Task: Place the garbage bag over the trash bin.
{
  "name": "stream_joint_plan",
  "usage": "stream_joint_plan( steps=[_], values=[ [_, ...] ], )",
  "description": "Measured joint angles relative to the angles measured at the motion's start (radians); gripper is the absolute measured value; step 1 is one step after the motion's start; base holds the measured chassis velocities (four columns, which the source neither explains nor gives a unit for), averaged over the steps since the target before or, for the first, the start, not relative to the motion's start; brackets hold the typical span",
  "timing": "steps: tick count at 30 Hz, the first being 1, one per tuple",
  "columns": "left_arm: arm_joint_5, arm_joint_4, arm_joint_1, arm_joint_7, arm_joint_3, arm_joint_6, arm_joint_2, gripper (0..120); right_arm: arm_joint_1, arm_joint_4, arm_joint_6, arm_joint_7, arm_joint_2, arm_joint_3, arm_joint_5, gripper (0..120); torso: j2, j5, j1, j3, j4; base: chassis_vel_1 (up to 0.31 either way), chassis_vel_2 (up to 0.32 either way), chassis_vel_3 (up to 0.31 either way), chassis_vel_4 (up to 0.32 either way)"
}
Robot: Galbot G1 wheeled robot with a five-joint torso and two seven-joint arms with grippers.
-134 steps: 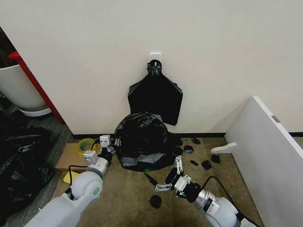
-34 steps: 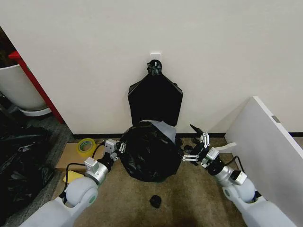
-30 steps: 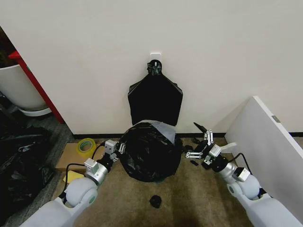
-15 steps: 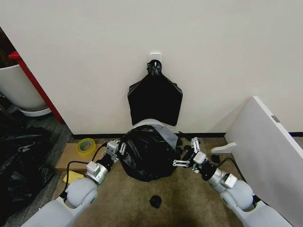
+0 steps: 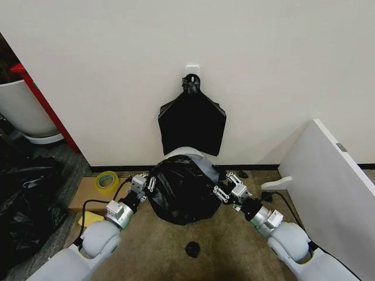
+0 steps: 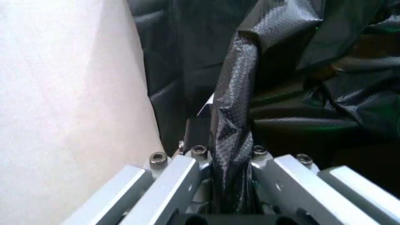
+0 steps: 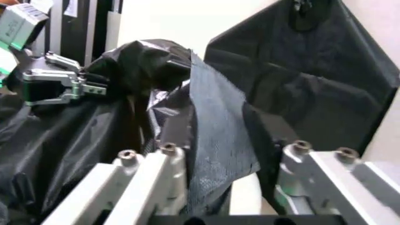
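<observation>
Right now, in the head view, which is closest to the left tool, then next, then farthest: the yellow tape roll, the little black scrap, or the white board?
From the left tool:
1. Yellow tape roll, on its outer side.
2. Little black scrap, on the floor between the arms.
3. White board, far right.

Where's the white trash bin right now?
In the head view the trash bin stands on the floor by the wall, under the hanging black bags, mostly covered by the garbage bag, between both end effectors.
</observation>
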Motion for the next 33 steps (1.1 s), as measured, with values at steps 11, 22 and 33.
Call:
stream_joint_plan(
  steps=[11,22,33],
  values=[
    [-0.007,0.009,-0.005,-0.002,0.001,0.003,-0.003,1,0.014,-0.028,0.013,0.005,0.005,0.003,0.001,0,0.000,0.0000,0.000,0.000,0.0000,0.000,0.000,0.000,0.000],
    [-0.011,-0.004,0.002,0.020,-0.005,-0.020,-0.003,1,0.061,-0.106,0.027,-0.011,0.016,0.021,0.025,0,0.000,0.0000,0.000,0.000,0.0000,0.000,0.000,0.000,0.000],
    [-0.172,-0.003,-0.002,0.185,-0.037,-0.094,0.005,1,0.129,-0.325,0.143,-0.160,0.043,0.037,0.122,0,0.000,0.0001,0.000,0.000,0.0001,0.000,0.000,0.000,0.000]
  ],
)
